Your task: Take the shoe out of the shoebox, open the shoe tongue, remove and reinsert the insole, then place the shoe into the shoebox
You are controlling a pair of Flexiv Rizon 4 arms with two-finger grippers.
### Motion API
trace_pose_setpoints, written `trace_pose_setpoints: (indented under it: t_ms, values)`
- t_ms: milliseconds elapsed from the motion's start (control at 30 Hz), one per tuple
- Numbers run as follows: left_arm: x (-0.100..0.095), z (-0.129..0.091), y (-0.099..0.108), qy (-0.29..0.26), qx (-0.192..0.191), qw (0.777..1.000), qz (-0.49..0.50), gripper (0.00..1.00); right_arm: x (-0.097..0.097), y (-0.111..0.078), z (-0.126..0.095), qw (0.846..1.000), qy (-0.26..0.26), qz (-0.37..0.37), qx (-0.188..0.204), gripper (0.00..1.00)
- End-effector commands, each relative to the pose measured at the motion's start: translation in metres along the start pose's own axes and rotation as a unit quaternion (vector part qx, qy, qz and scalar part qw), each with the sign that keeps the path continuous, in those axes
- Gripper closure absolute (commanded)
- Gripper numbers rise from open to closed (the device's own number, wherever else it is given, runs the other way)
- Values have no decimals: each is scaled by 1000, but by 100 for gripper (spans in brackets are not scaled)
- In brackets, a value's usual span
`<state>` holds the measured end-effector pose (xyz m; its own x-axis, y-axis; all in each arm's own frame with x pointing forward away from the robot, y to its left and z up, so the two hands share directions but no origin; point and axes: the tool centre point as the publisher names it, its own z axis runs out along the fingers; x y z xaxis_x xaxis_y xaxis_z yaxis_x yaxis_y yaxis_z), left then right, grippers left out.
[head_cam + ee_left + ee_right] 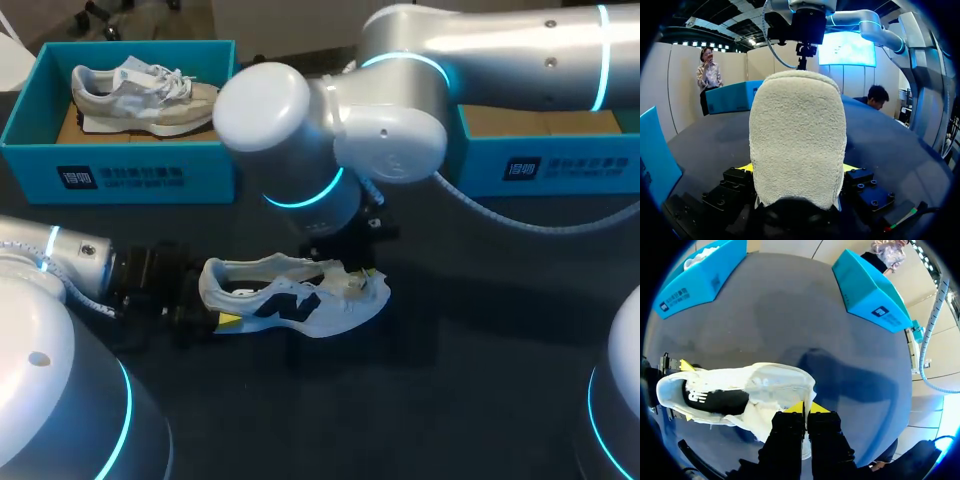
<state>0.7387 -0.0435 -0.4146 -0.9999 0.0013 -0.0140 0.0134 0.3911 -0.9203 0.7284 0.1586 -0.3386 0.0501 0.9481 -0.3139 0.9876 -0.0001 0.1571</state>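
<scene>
Now left jaws clamp the shoe (300,300) by its heel, right jaws pinch the tongue (760,412) — overpulling could yank it free.

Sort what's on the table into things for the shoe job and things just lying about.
For the job: white shoe, left claw, right claw, right blue shoebox, probably.
Lying about: left blue shoebox, grey shoe inside it.
</scene>
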Motion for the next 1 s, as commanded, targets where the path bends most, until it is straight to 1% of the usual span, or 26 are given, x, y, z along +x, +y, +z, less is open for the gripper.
trace_pose_setpoints:
  t_ms: [33,233,267,300,333,400,433,500,533,567,633,700,800,933,1000]
  values:
    - [0,0,1,-1,-1,1000,0,100,-8,-7,16,974,12,227,-2,100]
    - [0,0,1,-1,-1,1000,0,100,-10,-11,36,973,20,228,5,100]
    - [0,0,1,-1,-1,1000,0,100,-10,-12,39,973,20,229,6,98]
    - [0,0,1,-1,-1,1000,0,100,-10,-12,41,973,22,230,7,89]
    - [0,0,1,-1,-1,1000,0,100,-10,-13,43,973,22,230,8,83]
    - [0,0,1,-1,-1,1000,0,100,-15,-13,48,973,24,230,8,66]
    - [0,0,1,-1,-1,1000,0,100,-16,-13,49,973,24,230,9,60]
    - [0,0,1,-1,-1,1000,0,100,-12,-13,47,973,25,229,9,53]
    - [0,0,1,-1,-1,1000,0,100,-15,-12,49,973,25,228,9,47]
    - [0,0,1,-1,-1,1000,0,100,-17,-12,50,974,25,227,8,36]
    - [0,0,1,-1,-1,1000,0,100,-13,-10,44,974,25,225,6,29]
    - [0,0,1,-1,-1,1000,0,100,-12,-7,39,975,22,222,1,27]
    - [0,0,1,-1,-1,1000,0,100,-11,-4,31,976,20,218,-7,20]
    - [0,0,1,-1,-1,1000,0,100,-9,2,19,978,21,208,-22,12]
    - [0,0,1,-1,-1,1000,0,100,-7,6,13,979,21,200,-30,4]
